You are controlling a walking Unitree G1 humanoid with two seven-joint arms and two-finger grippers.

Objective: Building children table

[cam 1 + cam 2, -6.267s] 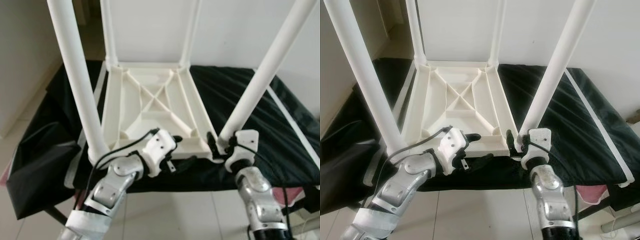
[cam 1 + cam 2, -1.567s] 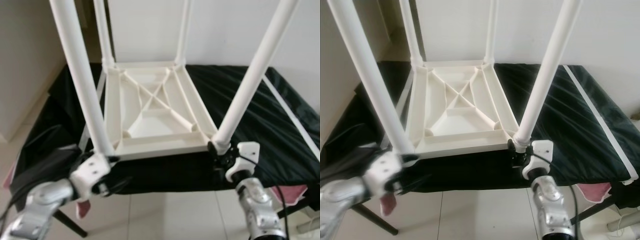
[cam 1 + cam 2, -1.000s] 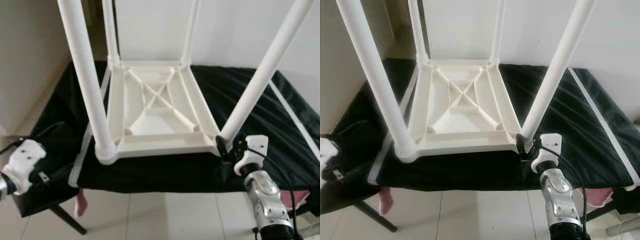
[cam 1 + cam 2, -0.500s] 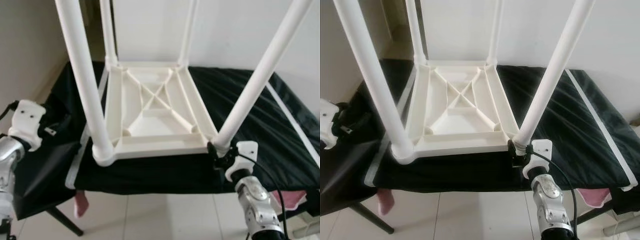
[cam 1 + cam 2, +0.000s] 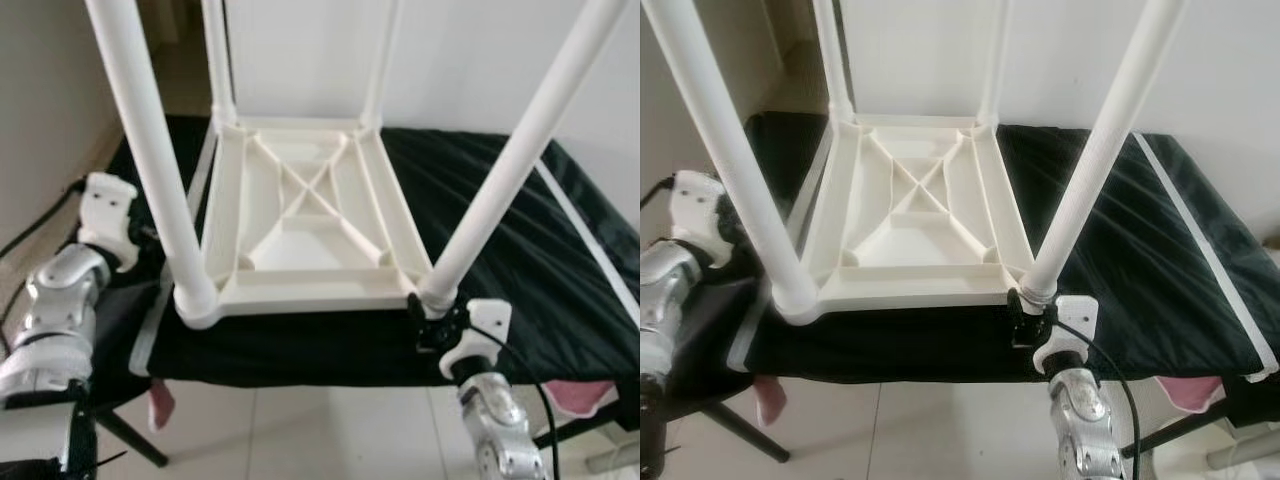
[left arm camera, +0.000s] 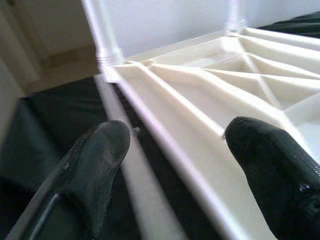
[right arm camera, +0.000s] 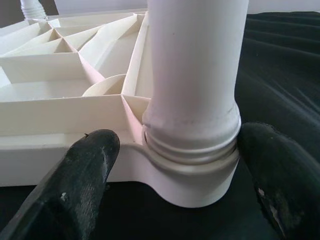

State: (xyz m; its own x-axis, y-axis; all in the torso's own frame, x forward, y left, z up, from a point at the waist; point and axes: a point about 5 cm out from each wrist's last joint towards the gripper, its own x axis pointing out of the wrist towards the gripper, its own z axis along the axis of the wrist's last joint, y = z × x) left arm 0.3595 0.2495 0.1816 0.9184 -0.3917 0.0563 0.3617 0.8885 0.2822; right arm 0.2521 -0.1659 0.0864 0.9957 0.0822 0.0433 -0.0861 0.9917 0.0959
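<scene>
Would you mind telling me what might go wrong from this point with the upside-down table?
The right gripper is open around the near right leg at its threaded base; a skewed grip could bind the thread. The tabletop sits close to the near edge of the black cloth, so a pull might slide it off. The left gripper is open beside the rim and could snag it.

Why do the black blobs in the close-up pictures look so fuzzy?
Left wrist view: the left pincer fingers sit too near the lens, so they blur, as does the table's pale rim. Right wrist view: the leg base is sharper, fingers soft.
</scene>
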